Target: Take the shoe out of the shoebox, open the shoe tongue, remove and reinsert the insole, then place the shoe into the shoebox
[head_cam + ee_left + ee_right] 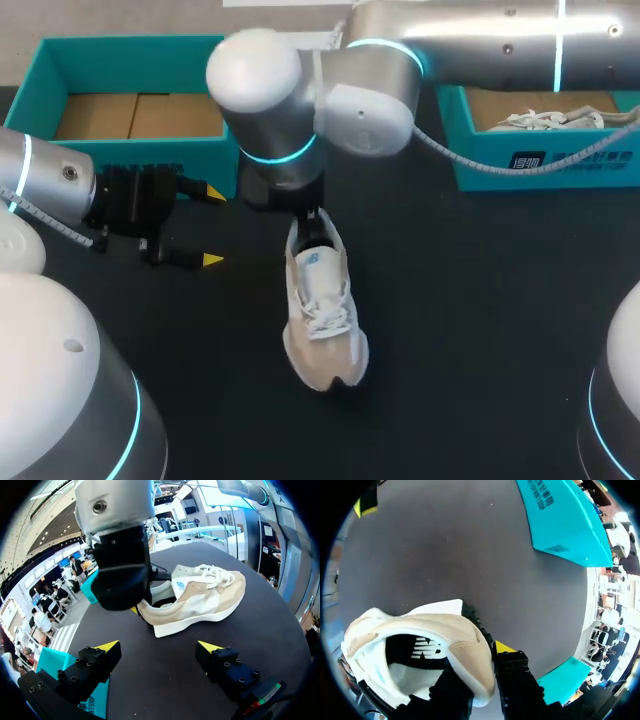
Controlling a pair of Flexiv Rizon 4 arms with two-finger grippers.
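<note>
A beige and white sneaker (325, 315) lies on the dark table near the middle, toe toward me. My right arm comes in from the upper right and reaches past the middle. Its gripper (312, 228) is at the shoe's heel. In the right wrist view the gripper (480, 665) is shut on the heel collar of the sneaker (455, 640), one finger inside and the yellow-tipped one outside. My left gripper (213, 226) hovers open to the shoe's left, nothing between its fingers. In the left wrist view the sneaker (200, 600) lies ahead of the open left gripper (159, 647), with the right gripper (122, 565) at its heel.
A teal shoebox (60, 55) with a bare cardboard floor stands at the back left. A second teal box (540, 160) at the back right holds another pale shoe (545, 120). The right arm's cable hangs in front of it.
</note>
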